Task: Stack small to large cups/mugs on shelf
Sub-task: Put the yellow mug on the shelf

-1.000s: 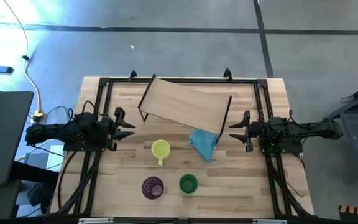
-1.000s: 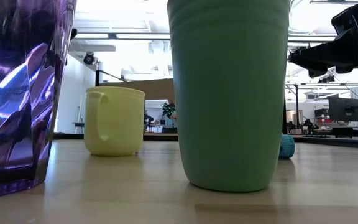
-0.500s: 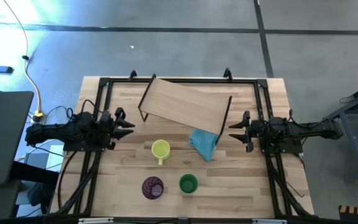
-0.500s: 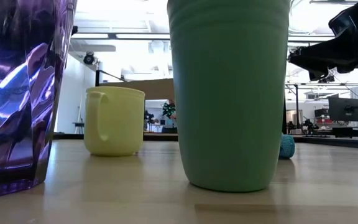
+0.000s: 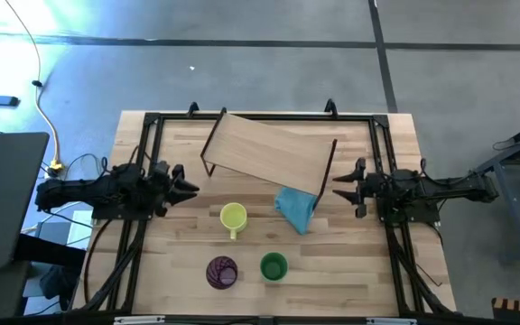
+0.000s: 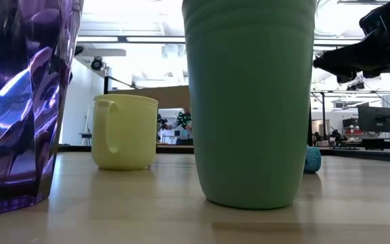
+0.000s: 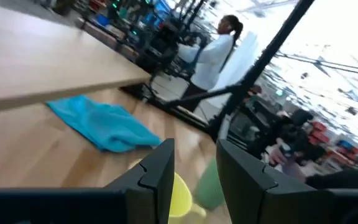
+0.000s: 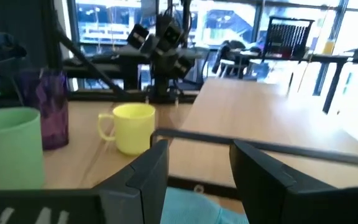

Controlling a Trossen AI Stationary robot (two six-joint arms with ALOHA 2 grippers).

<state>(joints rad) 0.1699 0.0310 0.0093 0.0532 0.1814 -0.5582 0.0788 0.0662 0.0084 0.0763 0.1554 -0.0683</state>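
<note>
Both arms are held level, well above the bench (image 5: 368, 271), reaching inward from opposite edges. The left tool (image 5: 188, 188) points toward the shelf (image 5: 264, 153) with its fingers parted a little and nothing between them. The right tool (image 5: 339, 187) mirrors it — fingers apart, empty — its tips just beside the shelf's near leg.

Ahead of the left tool and slightly to one side sits the yellow mug (image 5: 233, 217); the blue cloth (image 5: 296, 208) lies between that mug and the right tool, touching the shelf's leg. The purple tumbler (image 5: 222, 272) and green cup (image 5: 273, 266) stand side by side, well apart from both tools.

In the low view the green cup (image 6: 249, 102) and the tumbler (image 6: 19, 102) are cut off at the top — they hide most of the shelf.
</note>
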